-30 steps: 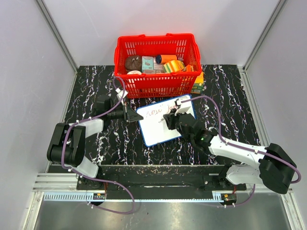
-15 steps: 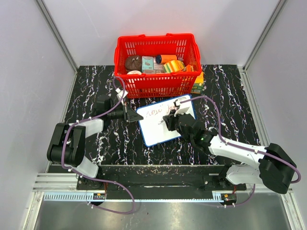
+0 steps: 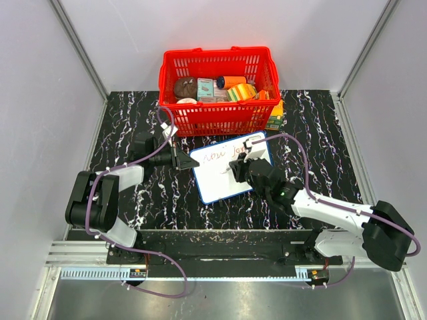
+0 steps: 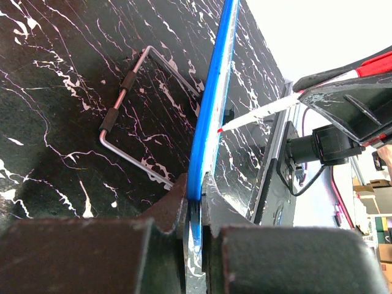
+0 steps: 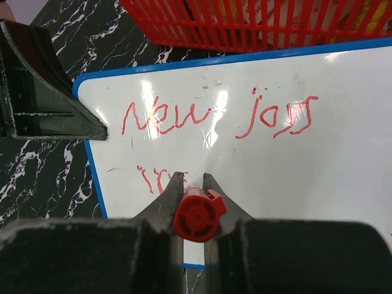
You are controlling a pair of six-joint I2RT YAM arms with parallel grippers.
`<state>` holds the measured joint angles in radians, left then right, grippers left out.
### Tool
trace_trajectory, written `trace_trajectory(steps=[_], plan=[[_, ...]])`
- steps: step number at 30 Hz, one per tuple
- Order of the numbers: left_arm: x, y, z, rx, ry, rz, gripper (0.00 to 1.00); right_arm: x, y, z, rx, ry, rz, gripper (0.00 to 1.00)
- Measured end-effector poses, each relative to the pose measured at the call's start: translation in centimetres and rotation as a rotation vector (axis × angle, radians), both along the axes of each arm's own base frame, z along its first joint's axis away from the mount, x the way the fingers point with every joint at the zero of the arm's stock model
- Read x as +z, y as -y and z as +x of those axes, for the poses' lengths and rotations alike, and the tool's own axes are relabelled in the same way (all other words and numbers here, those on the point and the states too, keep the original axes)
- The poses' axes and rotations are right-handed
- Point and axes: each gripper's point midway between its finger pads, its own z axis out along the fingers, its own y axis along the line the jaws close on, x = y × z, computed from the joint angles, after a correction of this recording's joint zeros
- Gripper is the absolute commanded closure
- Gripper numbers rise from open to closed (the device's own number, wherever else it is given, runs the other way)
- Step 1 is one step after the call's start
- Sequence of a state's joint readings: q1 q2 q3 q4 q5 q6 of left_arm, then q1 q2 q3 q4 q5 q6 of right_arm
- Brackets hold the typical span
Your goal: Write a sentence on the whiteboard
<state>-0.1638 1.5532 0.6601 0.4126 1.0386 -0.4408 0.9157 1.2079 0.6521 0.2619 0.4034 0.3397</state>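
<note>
The whiteboard (image 3: 220,177) is tilted up over the dark marbled table before the red basket; it also fills the right wrist view (image 5: 294,165). The sentence (image 5: 214,116) reads "New joss" in red, with the start of a second line (image 5: 153,179) below it. My left gripper (image 3: 181,162) is shut on the whiteboard's blue left rim (image 4: 211,116). My right gripper (image 5: 195,184) is shut on a red marker (image 5: 199,215), its tip on the board just right of the second line's strokes. The marker (image 4: 260,112) also shows in the left wrist view.
A red basket (image 3: 217,120) full of groceries stands just behind the whiteboard. A yellow-green box (image 3: 274,117) sits by its right corner. A wire handle (image 4: 131,122) lies on the table beneath the whiteboard's edge. Grey walls close in the table's sides.
My right gripper with the marker has shifted slightly along the second line on the whiteboard. The left arm has not moved.
</note>
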Motion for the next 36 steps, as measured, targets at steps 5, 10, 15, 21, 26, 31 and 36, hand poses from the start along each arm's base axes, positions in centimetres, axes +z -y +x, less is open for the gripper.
trace_trajectory(steps=[5, 10, 15, 21, 26, 31, 36], plan=[[0.0, 0.0, 0.0, 0.0, 0.0, 0.0, 1.0, 0.1, 0.3, 0.2, -0.018, 0.006, -0.003, 1.0], [0.0, 0.0, 0.0, 0.0, 0.0, 0.0, 1.0, 0.7, 0.6, 0.2, -0.026, 0.016, 0.004, 1.0], [0.0, 0.0, 0.0, 0.0, 0.0, 0.0, 1.0, 1.5, 1.0, 0.4, -0.044, 0.034, 0.016, 1.0], [0.0, 0.0, 0.0, 0.0, 0.0, 0.0, 1.0, 1.5, 1.6, 0.8, -0.071, 0.037, 0.014, 1.0], [0.0, 0.0, 0.0, 0.0, 0.0, 0.0, 1.0, 1.3, 1.7, 1.0, -0.078, 0.035, 0.01, 1.0], [0.0, 0.0, 0.0, 0.0, 0.0, 0.0, 1.0, 0.9, 1.6, 1.1, -0.078, 0.028, 0.001, 1.0], [0.0, 0.0, 0.0, 0.0, 0.0, 0.0, 1.0, 0.9, 1.4, 1.2, -0.075, 0.027, 0.006, 1.0]])
